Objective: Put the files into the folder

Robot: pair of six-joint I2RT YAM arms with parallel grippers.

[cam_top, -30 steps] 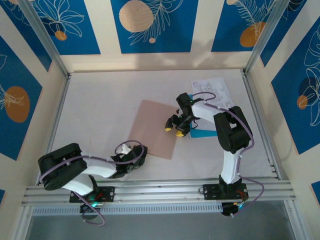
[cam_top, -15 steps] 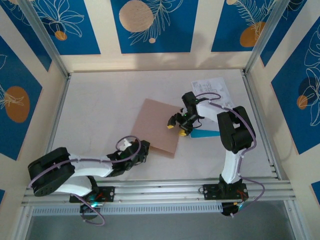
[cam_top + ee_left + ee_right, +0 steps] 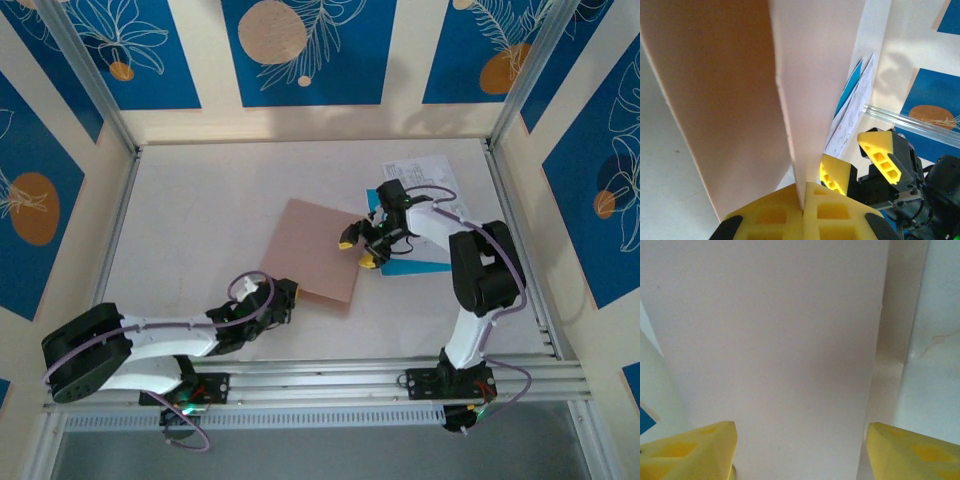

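The pinkish-tan folder (image 3: 315,250) lies mid-table, slightly tilted. My left gripper (image 3: 281,300) is shut on its near edge. In the left wrist view the yellow pads (image 3: 771,215) pinch one thin leaf of the folder (image 3: 815,75), and the left gripper (image 3: 803,195) holds it raised apart from the other leaf. My right gripper (image 3: 358,252) stands open at the folder's right edge. Seen from the right wrist, the right gripper (image 3: 800,450) has its fingers wide over the folder (image 3: 780,340). The files lie to the right: a printed white sheet (image 3: 420,172) and a cyan sheet (image 3: 415,266).
An aluminium frame rail (image 3: 320,378) runs along the near edge, with posts at the back corners. Blue patterned walls enclose the table (image 3: 200,210). In the left wrist view the files (image 3: 852,107) show past the folder, beside the right gripper's yellow fingers (image 3: 885,155).
My left gripper has reached forward and shut on the folder's near edge. The folder shifted slightly away and right. My right wrist swung right and its jaws widened a little.
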